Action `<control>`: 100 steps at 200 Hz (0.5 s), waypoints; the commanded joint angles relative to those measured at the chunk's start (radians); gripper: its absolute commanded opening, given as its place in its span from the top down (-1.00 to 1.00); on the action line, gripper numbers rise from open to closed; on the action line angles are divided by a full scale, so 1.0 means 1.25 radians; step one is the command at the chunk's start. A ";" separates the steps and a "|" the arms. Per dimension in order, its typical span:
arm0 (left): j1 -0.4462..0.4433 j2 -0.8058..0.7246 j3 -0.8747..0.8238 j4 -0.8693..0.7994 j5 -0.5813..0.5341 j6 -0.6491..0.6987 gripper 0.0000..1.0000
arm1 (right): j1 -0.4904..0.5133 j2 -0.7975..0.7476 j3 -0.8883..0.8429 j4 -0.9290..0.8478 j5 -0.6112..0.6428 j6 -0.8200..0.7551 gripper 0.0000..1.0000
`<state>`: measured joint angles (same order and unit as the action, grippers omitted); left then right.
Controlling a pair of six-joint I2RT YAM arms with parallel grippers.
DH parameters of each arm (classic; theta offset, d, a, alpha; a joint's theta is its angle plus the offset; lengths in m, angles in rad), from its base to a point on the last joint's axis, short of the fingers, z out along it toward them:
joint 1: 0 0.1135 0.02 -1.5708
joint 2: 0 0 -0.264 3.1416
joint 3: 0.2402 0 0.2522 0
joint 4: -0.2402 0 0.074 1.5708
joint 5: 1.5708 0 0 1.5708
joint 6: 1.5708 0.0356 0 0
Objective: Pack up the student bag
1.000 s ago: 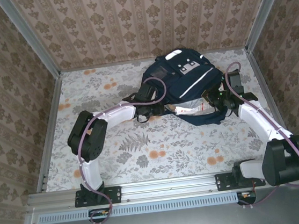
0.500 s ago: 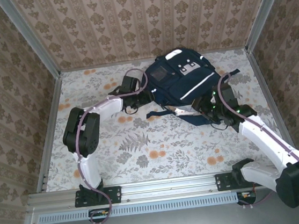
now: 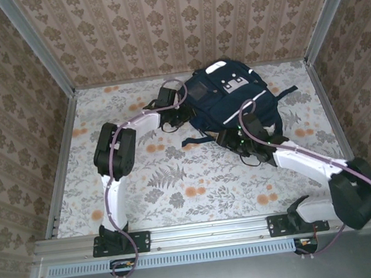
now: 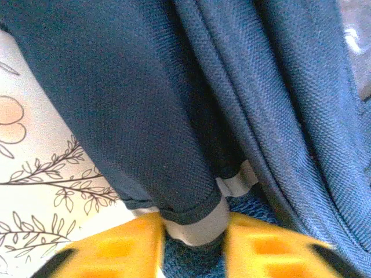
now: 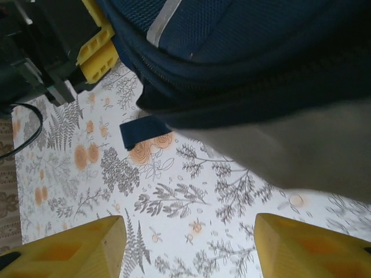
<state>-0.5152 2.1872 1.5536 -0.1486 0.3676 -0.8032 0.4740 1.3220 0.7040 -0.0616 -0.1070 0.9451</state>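
Left wrist cam: left gripper (image 4: 194,231) clamped on a navy fold w/ grey tab (image 4: 237,182) of the student bag (image 4: 174,104). Right wrist cam: right gripper (image 5: 186,229) spread wide, nothing btwn fingers, over floral table (image 5: 191,191) beside bag's edge. Top cam: bag at far centre-right, near back wall (image 3: 179,25); open table in front; loose strap (image 3: 196,140) by right gripper.

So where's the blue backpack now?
From above, the student bag lies on the far side of the table, right of centre, with the left gripper at its left edge and the right gripper by its near edge.
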 commanded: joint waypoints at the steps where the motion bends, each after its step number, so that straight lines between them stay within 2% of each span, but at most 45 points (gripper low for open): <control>1: 0.003 0.006 0.006 0.010 -0.004 -0.016 0.88 | 0.002 0.089 0.050 0.088 0.015 0.000 -0.25; 7: 0.003 -0.002 -0.004 0.014 -0.011 -0.018 1.00 | 0.002 0.109 0.063 0.084 0.018 -0.006 -0.25; 51: 0.001 -0.099 -0.121 0.054 -0.054 -0.034 1.00 | -0.004 0.193 0.141 0.085 0.060 -0.051 -0.30; 100: -0.027 -0.214 -0.249 0.078 -0.078 -0.059 1.00 | -0.040 0.272 0.192 0.078 0.024 -0.051 -0.31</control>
<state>-0.5175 2.0129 1.3067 -0.0067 0.2676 -0.8513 0.4538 1.6123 0.8749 -0.0433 -0.0788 0.9234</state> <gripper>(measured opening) 0.038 0.652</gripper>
